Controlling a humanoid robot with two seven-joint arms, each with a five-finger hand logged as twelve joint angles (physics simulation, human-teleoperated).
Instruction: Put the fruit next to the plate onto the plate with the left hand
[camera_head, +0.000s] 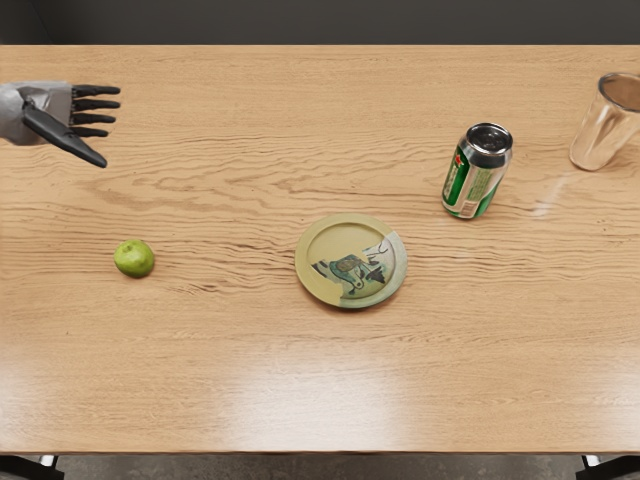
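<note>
Left hand (62, 115) at the counter's (320, 380) far left edge, fingers spread, holding nothing. Lime (134, 258) lies on the counter, well left of the plate (351, 261). Green can (477, 171) stands beyond the plate.

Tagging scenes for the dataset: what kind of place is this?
Probably a simulated dining tabletop: wooden table with a plate, drink can, metal cup and green fruit.

We see a green can (477, 171) and, near the desk's (300, 380) right edge, a metal cup (606, 121).
</note>
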